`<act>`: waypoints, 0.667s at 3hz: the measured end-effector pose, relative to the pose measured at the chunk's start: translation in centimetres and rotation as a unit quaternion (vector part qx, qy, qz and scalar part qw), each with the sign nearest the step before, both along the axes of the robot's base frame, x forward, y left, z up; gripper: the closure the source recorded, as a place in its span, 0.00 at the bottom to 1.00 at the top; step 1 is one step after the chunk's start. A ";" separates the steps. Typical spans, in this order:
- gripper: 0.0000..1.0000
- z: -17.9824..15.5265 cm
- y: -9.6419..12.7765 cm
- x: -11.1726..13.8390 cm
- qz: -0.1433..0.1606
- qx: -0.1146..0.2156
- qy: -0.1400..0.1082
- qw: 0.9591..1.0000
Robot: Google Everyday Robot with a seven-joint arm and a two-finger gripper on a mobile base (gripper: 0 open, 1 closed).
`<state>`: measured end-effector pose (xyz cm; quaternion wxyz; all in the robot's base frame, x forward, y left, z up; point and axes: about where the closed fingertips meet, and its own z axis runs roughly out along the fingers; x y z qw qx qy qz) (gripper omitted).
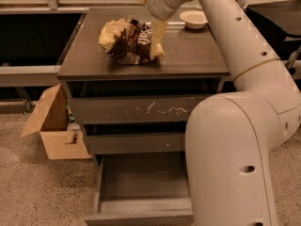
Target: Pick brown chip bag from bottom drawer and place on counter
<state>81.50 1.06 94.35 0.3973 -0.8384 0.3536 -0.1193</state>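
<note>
1. Brown chip bag [128, 41] lies on the counter [190, 55], left of centre and toward the near side, crumpled, cream end pointing left.
2. Gripper [156, 44] is above the bag, having just let it go. The claw is open, not gripping the bag.
3. Robot arm [235, 36] reaches in from the right over the counter; its big white base fills the near right.
4. White bowl [194, 18] sits at the far right of the counter, apart from the bag.
5. Bottom drawer [141, 185] is pulled out toward the near side, grey inside showing.
6. Scratched upper drawer front [141, 109] and middle drawer [134, 143] stand above it.
7. Open cardboard box [54, 128] is on the floor, left of the cabinet.
</note>
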 end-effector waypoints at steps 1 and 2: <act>0.00 2.0 -1.1 -0.3 -0.011 0.011 -0.017 1.000; 0.00 4.7 -2.9 -1.7 -0.020 0.041 -0.031 0.998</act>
